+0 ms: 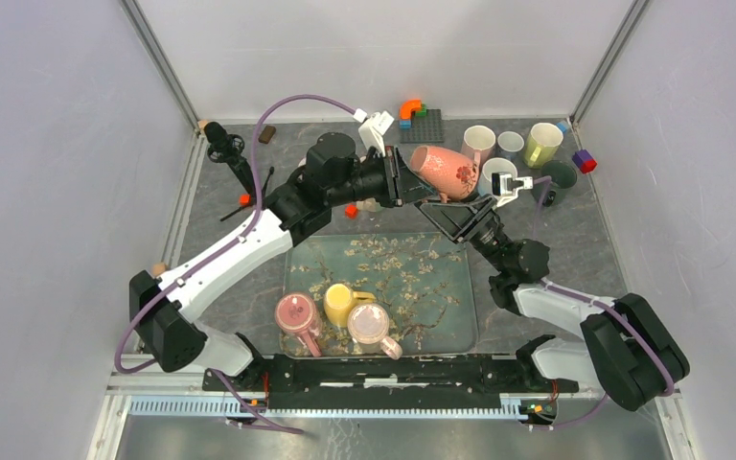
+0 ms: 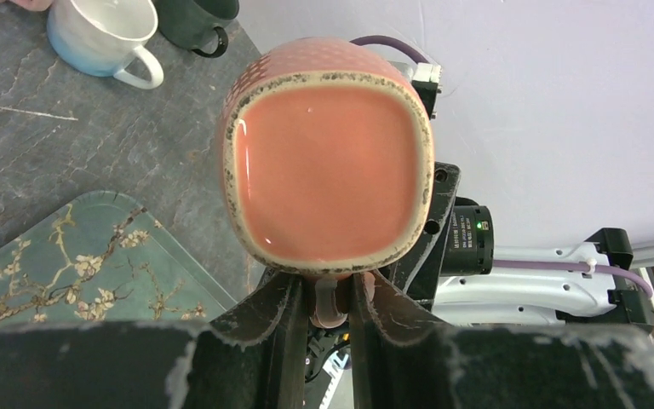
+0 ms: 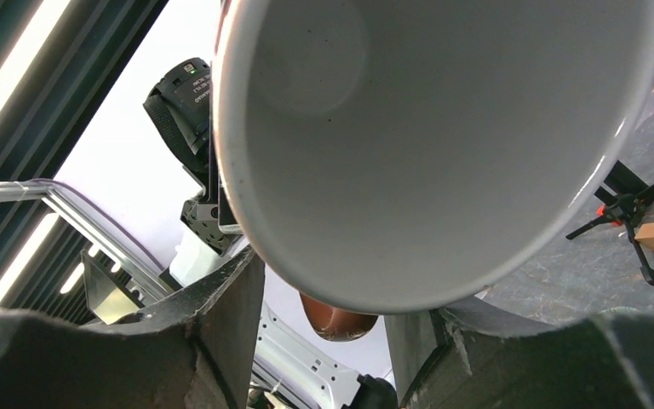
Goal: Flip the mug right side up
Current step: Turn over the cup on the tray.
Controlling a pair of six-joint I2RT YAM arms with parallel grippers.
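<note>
mug (image 1: 444,171): pink one with the flower print. It's up in the air, over the table (image 1: 575,230) just past the far edge of the tray (image 1: 441,278), tipped roughly onto its side. Not upright yet.

mug orientation: the squarish base faces the left wrist cam and the white inside faces the right wrist cam, so the mouth points toward the right arm.

left gripper (image 2: 330,294): jaws pinched together on the handle (image 2: 330,305), with the little loop squeezed between both fingers. That one pinch seems to be all that's carrying the mug.

why the handle: my guess is it leaves the body and rim free so the other arm can get in, and a handle grip lets the wrist roll the mug around.

right gripper (image 1: 460,203): sits right under the mouth, coming up from below. The jaws are apart, one finger on each side beneath the lower rim. I don't see them clamped on anything, and I can't tell if they brush the rim.

mug vs jaws: left jaws are at the handle end and right jaws are just under the open end, so the mug bridges the two.

why it looks like this: reads as a mid-air handover or regrip so the mug can come down base first.

tray: three other mugs (image 1: 342,302) are parked near its front edge, well apart from the action.
</note>
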